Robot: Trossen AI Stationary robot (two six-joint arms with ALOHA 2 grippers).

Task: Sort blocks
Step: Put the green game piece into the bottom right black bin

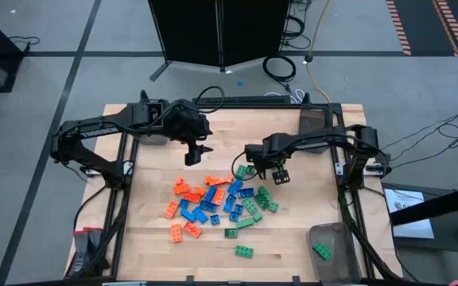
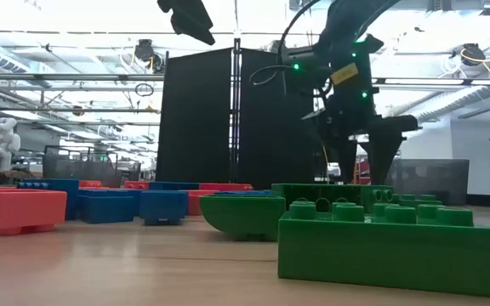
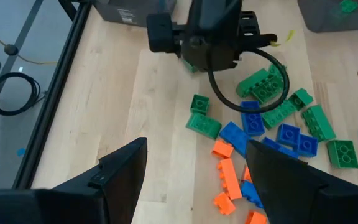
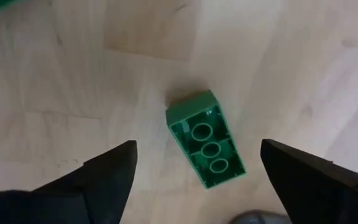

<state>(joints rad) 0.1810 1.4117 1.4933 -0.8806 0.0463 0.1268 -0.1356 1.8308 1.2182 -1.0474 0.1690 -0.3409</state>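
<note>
Near edge first: I see a bin [image 1: 334, 253] at 5 o'clock holding one green brick [image 1: 322, 249], and a stray brick [image 1: 244, 251] at 6. Blocks [image 1: 213, 202] heaped mid-table. Right gripper [image 1: 280, 175] hangs just past the heap at 1 o'clock, fingers spread, nothing held; a green block [image 4: 206, 139] lies studs-down under it. Light, rigid, slick plastic, so I'd pinch the long flat sides. Left gripper [image 1: 194, 154] at 11, parted, empty. Bare wood around both; second bin [image 1: 315, 121] at the far edge.

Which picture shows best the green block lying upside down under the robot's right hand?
The right wrist view: the green block lies between the open right hand's fingers, hollow side up. The high view hides it under that hand. In the low and left wrist views I cannot pick it out.
</note>
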